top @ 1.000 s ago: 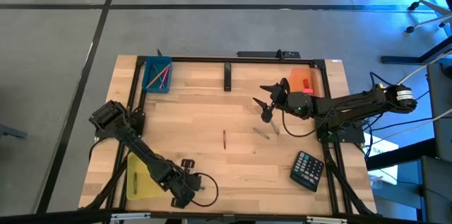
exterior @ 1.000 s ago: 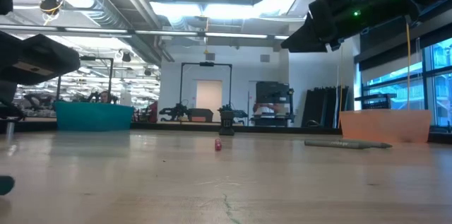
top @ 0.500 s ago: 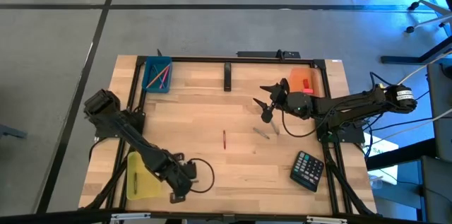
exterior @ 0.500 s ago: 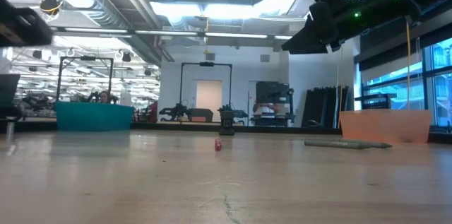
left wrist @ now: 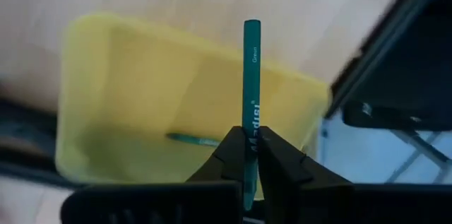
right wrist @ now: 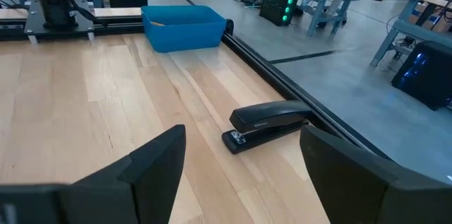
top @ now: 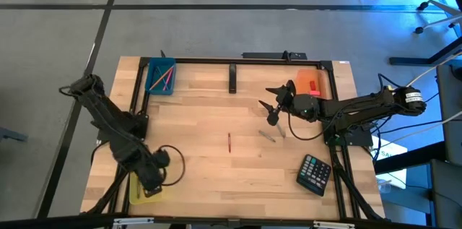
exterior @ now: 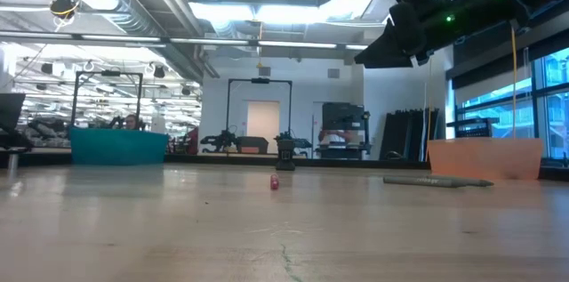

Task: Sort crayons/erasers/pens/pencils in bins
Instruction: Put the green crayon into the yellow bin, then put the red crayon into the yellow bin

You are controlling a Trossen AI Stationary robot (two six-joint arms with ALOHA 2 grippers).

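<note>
My left gripper (top: 149, 181) is over the translucent yellow bin (top: 142, 191) at the table's near left. It is shut on a thin green stick (left wrist: 251, 75). A second green stick (left wrist: 194, 140) lies inside that bin (left wrist: 127, 104). My right gripper (top: 271, 105) hangs open and empty above the table's far middle, clear of everything; its own view shows the wide-open fingers (right wrist: 242, 136). A red stick (top: 229, 142) and a grey stick (top: 268, 136) lie flat on the wood. The teal bin (top: 160, 76) holds a few sticks. The orange bin (top: 312, 83) shows a small red block. My left gripper pinches the green stick near its middle between the two fingers. The stick lies crosswise to the fingers, sticking out on both sides. It is lifted clear above the yellow bin.
A black stapler (top: 232, 79) lies near the far edge and a black calculator (top: 315, 173) at the near right. A black frame rail (top: 137, 106) runs along the table's left side beside the bins. The low view shows the teal bin (exterior: 118, 147), the orange bin (exterior: 484, 159) and the grey stick (exterior: 436, 181).
My left gripper has gone from the table's near middle toward the left edge and now hangs over the yellow bin.
</note>
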